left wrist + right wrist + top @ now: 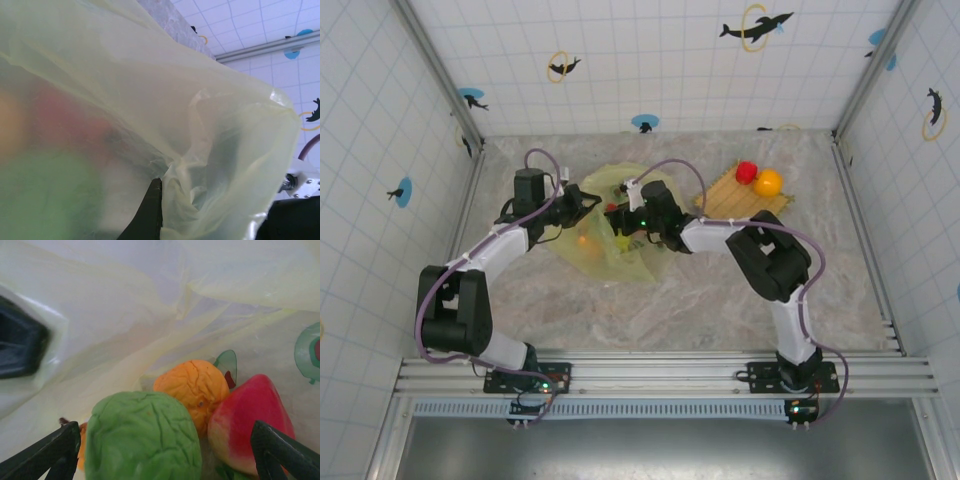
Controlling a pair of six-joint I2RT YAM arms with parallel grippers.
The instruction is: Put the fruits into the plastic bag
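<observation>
Listing contents at the bag-filling stage. Item one, plastic bag (620,250): one, translucent yellow-green, lying crumpled on the desk (720,310) around both end effectors. Left end effector (577,206): pressed together, apparently pinching the bag's rim so the mouth stands lifted; its wrist view shows film bunched against one dark finger (150,210). Right end effector (165,440): spread wide inside the bag, holding nothing. Fruits inside, as the right wrist view shows them: three clearly, namely one green fruit (142,437) directly below and between the spread fingers, one orange fruit (192,387) just beyond it, and one red fruit (250,427) touching the orange one, near the right-hand finger; an orange sliver by the left-hand finger may be a fourth, too little showing to say. Fruits outside: two, one red (747,172) and one yellow-orange (768,182), side by side on one woven mat (725,200), well apart from the right end effector, back along its arm. Hazards, judged: pulling out of the bag could snag the thin film on a finger and drag the bag, rolling fruits out; if the left pinch slips, the mouth may collapse before the last two arrive; glossy round fruits may squirt from a shallow grasp.
</observation>
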